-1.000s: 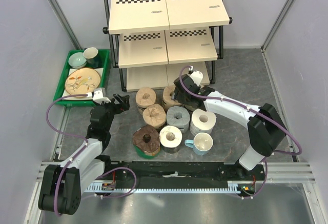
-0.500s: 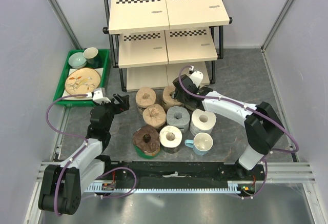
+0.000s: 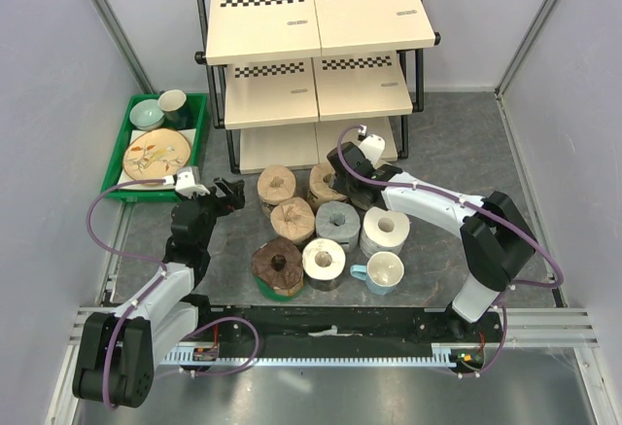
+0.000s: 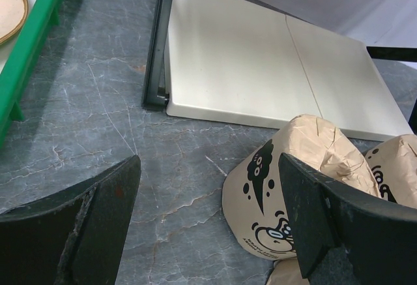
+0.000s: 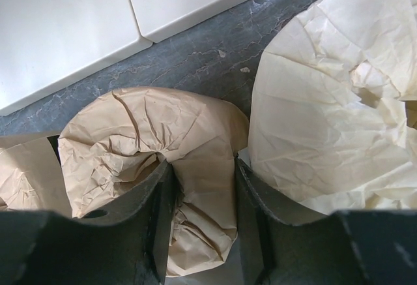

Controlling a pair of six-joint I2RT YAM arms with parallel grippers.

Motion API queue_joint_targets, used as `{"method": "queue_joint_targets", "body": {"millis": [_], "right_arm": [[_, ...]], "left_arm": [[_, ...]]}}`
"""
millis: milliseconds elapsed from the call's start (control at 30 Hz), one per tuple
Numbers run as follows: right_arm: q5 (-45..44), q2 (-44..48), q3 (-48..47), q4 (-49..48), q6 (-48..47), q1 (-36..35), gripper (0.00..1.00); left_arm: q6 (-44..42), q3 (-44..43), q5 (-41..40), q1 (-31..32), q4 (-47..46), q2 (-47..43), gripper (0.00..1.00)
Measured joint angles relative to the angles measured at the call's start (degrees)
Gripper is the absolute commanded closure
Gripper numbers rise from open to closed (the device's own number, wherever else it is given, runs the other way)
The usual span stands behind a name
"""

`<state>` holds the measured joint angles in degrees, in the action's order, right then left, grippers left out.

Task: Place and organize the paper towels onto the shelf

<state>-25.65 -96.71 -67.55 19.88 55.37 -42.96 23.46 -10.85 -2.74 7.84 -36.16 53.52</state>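
Several paper towels stand in a cluster on the table in front of the shelf [image 3: 316, 17]. My right gripper [image 3: 335, 174] is down on the back tan roll [image 3: 322, 184]. In the right wrist view the gripper [image 5: 203, 187] is shut on that tan roll's [image 5: 189, 135] wall, one finger in the core and one outside, beside a cream-white roll [image 5: 326, 122]. My left gripper [image 3: 228, 194] hangs open left of another tan roll [image 3: 277, 185]. In the left wrist view that printed tan roll [image 4: 273, 187] lies by the right finger of the gripper [image 4: 208, 213], with nothing held.
A green tray [image 3: 115, 167] of dishes sits at the left beside the shelf. A light-blue mug [image 3: 384, 271] stands at the front right of the rolls. Tan [image 3: 293, 218], grey [image 3: 337, 221], white [image 3: 385, 230], dark brown [image 3: 278, 262] and cream [image 3: 324, 260] rolls crowd together. The shelf's bottom board [image 4: 247, 63] lies just behind.
My right gripper's jaws have closed onto the back tan roll's wall, and the right arm has shifted slightly. The left arm has not moved.
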Motion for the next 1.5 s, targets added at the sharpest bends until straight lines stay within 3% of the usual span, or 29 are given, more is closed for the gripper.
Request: {"method": "queue_joint_targets", "body": {"millis": [200,400,733,1033,1267,1500], "right_arm": [[0.3,1.7,1.9,-2.0,-2.1,0.0,0.64],[0.3,9.3,6.4,-4.4,-4.9,0.0,0.65],[2.0,20.1,5.6,-8.3,-11.7,0.0,0.68],[1.9,18.7,-3.6,-8.1,-18.3,-3.7,0.68],[-1.0,12.2,-14.9,-9.2,-23.6,-10.1,0.68],[-4.3,5.7,-19.0,-11.7,-27.6,-12.1,0.68]], "left_arm": [[0.0,0.0,-0.1,0.0,0.0,0.0,0.07],[0.0,0.0,-0.2,0.0,0.0,0.0,0.07],[0.0,0.0,-0.2,0.0,0.0,0.0,0.07],[0.0,0.0,-0.2,0.0,0.0,0.0,0.07],[0.0,0.0,-0.2,0.0,0.0,0.0,0.07],[0.0,0.0,-0.2,0.0,0.0,-0.1,0.07]]}}
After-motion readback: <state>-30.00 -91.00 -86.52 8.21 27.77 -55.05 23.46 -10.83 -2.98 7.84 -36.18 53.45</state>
